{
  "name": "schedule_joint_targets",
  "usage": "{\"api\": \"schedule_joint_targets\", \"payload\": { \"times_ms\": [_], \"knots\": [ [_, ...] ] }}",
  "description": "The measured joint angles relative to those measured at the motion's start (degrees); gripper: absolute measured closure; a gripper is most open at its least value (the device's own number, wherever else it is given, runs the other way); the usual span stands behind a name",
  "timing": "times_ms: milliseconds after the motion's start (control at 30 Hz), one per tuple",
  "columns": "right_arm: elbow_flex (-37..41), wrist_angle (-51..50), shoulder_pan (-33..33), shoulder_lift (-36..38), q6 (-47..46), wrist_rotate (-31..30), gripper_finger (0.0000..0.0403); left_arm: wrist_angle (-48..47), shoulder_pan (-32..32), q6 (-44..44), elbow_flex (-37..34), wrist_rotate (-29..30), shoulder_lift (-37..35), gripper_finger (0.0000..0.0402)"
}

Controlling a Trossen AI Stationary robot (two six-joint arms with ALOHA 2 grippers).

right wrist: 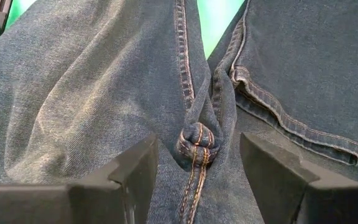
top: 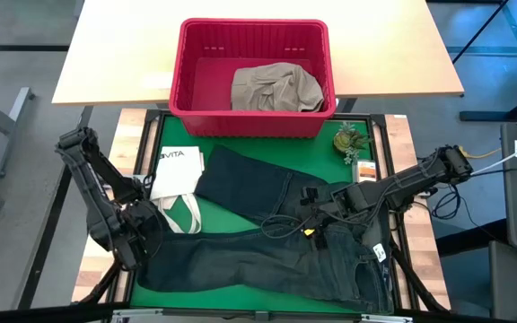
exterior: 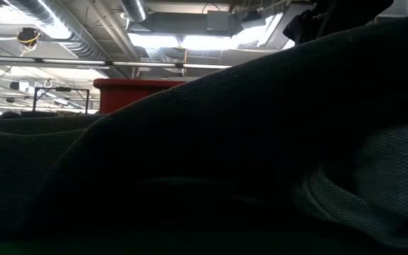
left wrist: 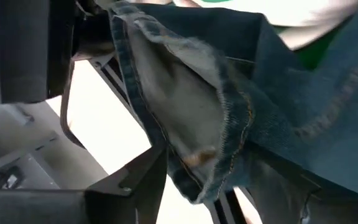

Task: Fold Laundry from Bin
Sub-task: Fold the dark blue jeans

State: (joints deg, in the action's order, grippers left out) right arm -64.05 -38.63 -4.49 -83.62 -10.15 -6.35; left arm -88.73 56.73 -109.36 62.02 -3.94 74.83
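At the near edge of the table (top: 151, 135) the dark denim jeans (top: 267, 265) lie spread out, one leg running along the front and the other angling back toward the bin, so the garment is out and laid flat but, by my reading, not yet folded. The left gripper (top: 142, 235) sits at the end of the near leg by the table's front left corner; its wrist view shows the hem draped across one finger (left wrist: 126, 199), and whether the fingers are apart or pinching the cloth I cannot tell. The right gripper (top: 317, 213) hovers over the crotch seam where the legs meet, its fingers (right wrist: 132, 171) spread apart on either side of the knotted seam, gripping nothing. Just behind the left gripper lies a white tote bag (top: 176, 184), partly under the jeans. Farther back stands the red bin (top: 251, 121), and a khaki garment (top: 275, 88) is crumpled inside it, so at least one piece is left to pull and fold.
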Motion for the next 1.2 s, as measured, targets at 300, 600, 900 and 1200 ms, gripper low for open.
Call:
{"api": "schedule_joint_targets", "payload": {
  "times_ms": [300,600,900,1200],
  "knots": [
    [0.0,0.0,0.0,0.0,0.0,0.0,0.0175,15.3,0.0,6.5,-5.4,-0.1,0.0,0.0221],
    [0.0,0.0,0.0,0.0,0.0,0.0,0.0175,22.1,0.0,8.4,-5.9,-1.3,0.0,0.0371],
    [0.0,0.0,0.0,0.0,0.0,0.0,0.0175,11.1,-0.9,6.4,7.5,-9.5,0.0,0.0399],
    [0.0,0.1,0.0,0.0,0.0,0.0,0.0175,12.5,-1.1,4.9,23.0,5.5,-0.1,0.0400]
  ]
}}
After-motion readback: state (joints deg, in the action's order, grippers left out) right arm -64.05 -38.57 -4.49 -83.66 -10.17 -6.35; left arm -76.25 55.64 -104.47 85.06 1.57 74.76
